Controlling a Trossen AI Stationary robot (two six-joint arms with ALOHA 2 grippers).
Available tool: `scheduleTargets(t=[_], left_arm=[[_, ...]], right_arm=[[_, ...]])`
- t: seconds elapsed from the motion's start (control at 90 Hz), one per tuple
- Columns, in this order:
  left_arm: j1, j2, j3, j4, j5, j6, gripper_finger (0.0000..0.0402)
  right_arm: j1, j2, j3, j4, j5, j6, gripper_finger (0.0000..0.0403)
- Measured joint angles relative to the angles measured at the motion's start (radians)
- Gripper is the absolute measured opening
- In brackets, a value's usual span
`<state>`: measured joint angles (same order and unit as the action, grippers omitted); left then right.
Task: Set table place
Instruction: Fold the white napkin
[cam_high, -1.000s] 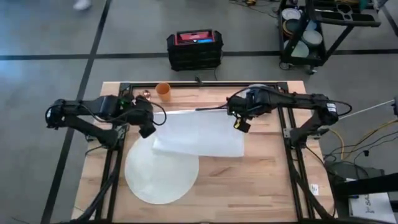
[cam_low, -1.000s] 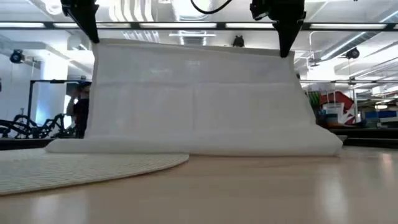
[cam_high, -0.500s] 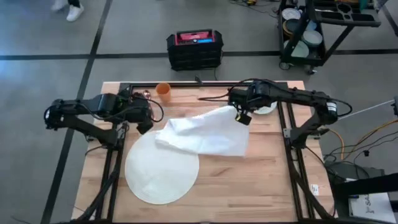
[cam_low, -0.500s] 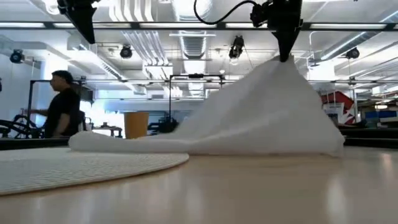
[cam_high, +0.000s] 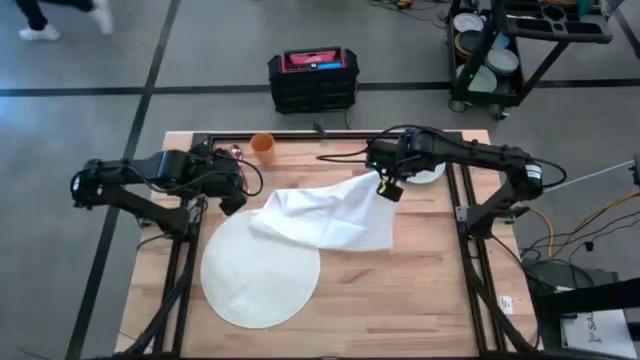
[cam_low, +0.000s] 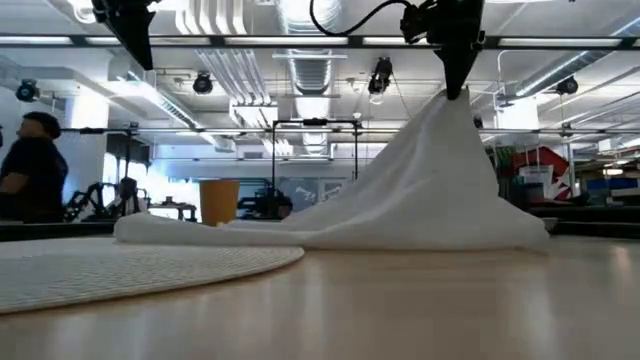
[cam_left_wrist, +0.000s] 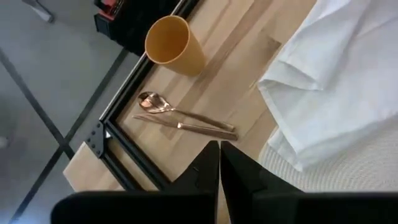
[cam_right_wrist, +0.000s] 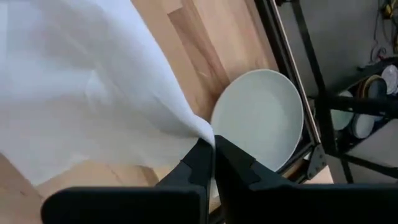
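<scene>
A white cloth (cam_high: 325, 215) lies crumpled on the table (cam_high: 420, 290), its near-left part over the far edge of the round white mat, the place (cam_high: 258, 275). My right gripper (cam_high: 384, 187) is shut on the cloth's far right corner and holds it up like a tent peak (cam_low: 452, 98). My left gripper (cam_high: 232, 205) hangs shut and empty above the table, left of the cloth (cam_left_wrist: 329, 81). The pale grey-green plate (cam_right_wrist: 261, 118) rests flat at the far right, just beyond the right gripper. My right gripper pinches a corner of the cloth (cam_right_wrist: 202, 132) between its two fingers, which point down from above. That corner is lifted clear. The cloth slopes down from it, drawn into folds, and its remaining part lies on the table and the mat.
An orange cup (cam_high: 262, 145) stands at the far edge. A copper spoon (cam_left_wrist: 163, 106) and knife (cam_left_wrist: 186, 126) lie beside it, near the black frame rail (cam_left_wrist: 118, 140). Bare wood lies to the right of the mat, toward the near edge.
The cloth's far left corner has come free of my left gripper and fallen to the table. The sheet, hanging stretched between both grippers a second ago, now slumps from the right gripper alone. The right gripper keeps its corner raised.
</scene>
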<state>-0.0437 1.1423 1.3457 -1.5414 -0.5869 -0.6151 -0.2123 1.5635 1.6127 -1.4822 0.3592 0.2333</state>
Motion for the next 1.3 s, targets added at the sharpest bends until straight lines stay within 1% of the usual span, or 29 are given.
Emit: scheduleTargets(t=[0.267, 0.5, 0.6, 0.689, 0.811, 0.944, 1.144, 1.3], left_arm=[[0.000, 0.000, 0.000, 0.000, 0.000, 0.000, 0.0000], [0.000, 0.000, 0.000, 0.002, 0.002, 0.000, 0.0000], [0.000, 0.000, 0.000, 0.034, 0.051, 0.004, 0.0000], [0.000, 0.000, 0.000, 0.084, 0.117, 0.024, 0.0000], [0.000, 0.004, 0.000, 0.127, 0.148, 0.038, 0.0000], [0.000, 0.011, -0.005, 0.128, 0.151, 0.038, 0.0000], [0.000, 0.011, -0.034, 0.133, 0.197, 0.057, 0.0000], [0.000, 0.015, -0.068, 0.150, 0.264, 0.054, 0.0000]], right_arm=[[0.000, 0.000, 0.000, 0.001, -0.003, -0.003, 0.0000], [0.013, 0.001, 0.000, 0.008, -0.083, -0.010, 0.0000], [0.038, 0.001, 0.001, 0.008, -0.120, -0.013, 0.0000], [0.075, 0.001, 0.001, 0.032, -0.182, -0.040, 0.0000], [0.159, 0.001, 0.002, 0.078, -0.253, -0.047, 0.0000], [0.278, 0.001, 0.002, 0.116, -0.301, 0.011, 0.0000], [0.506, 0.001, 0.002, 0.211, -0.450, 0.129, 0.0000], [0.674, 0.030, -0.003, 0.221, -0.475, 0.242, 0.0000]])
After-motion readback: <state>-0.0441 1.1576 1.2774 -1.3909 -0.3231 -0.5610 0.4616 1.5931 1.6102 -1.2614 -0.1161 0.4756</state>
